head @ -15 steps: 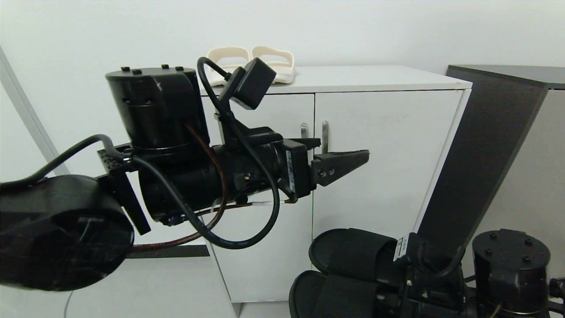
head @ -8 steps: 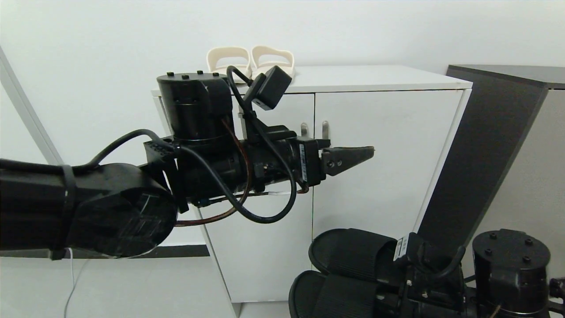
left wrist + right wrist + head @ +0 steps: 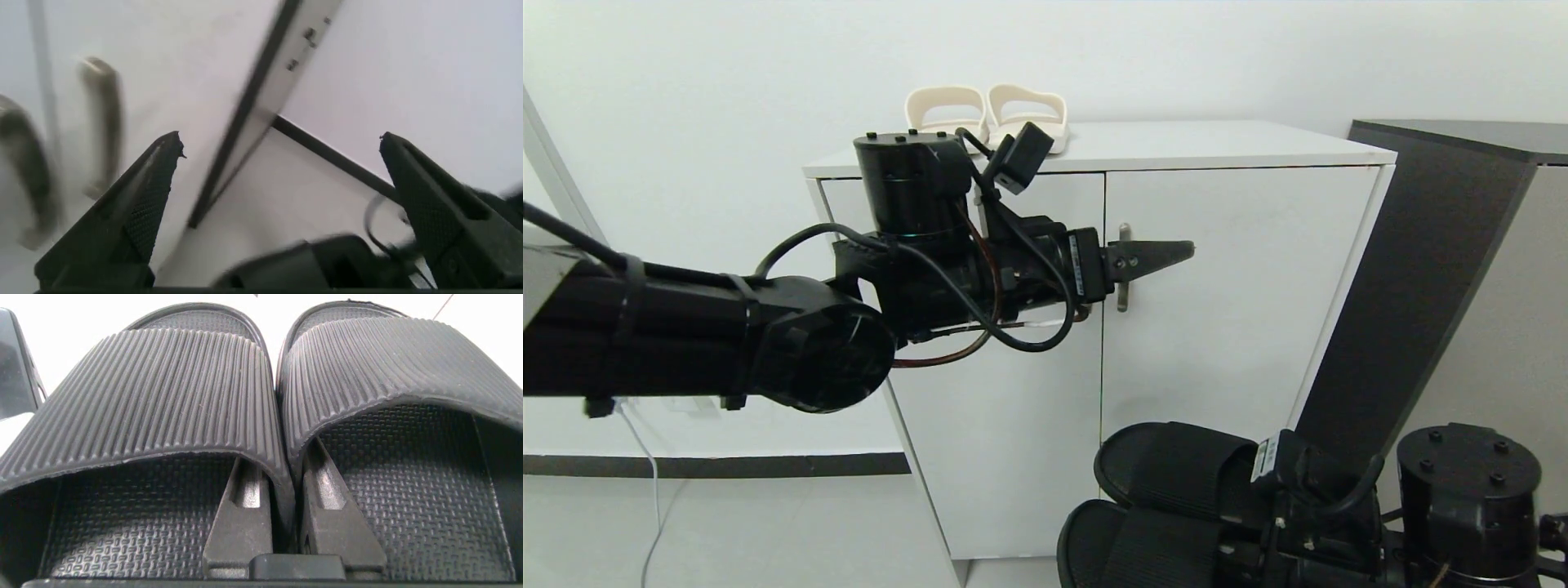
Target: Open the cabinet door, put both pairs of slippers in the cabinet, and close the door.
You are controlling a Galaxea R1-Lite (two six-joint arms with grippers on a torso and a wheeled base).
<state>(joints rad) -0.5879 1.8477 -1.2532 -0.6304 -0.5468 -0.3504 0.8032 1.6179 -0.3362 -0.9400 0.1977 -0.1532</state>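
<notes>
The white cabinet (image 3: 1225,327) has both doors shut, with two metal handles (image 3: 1124,278) at the centre seam. My left gripper (image 3: 1164,251) is held level right in front of those handles, open. In the left wrist view its fingers (image 3: 122,220) are spread wide, with the handles (image 3: 102,122) off to one side of them. A cream pair of slippers (image 3: 984,114) lies on the cabinet top. Low at the right, the black slippers (image 3: 1168,490) hang in my right gripper (image 3: 286,527), which is shut on their two adjoining inner sides under the straps.
A tall dark panel (image 3: 1421,286) leans or stands right beside the cabinet. A white wall runs behind, with a dark skirting strip (image 3: 711,464) and a thin cable (image 3: 645,465) low at the left.
My left arm has stretched forward toward the cabinet, and its gripper has stayed at about the same height. The right arm and black slippers have not moved.
</notes>
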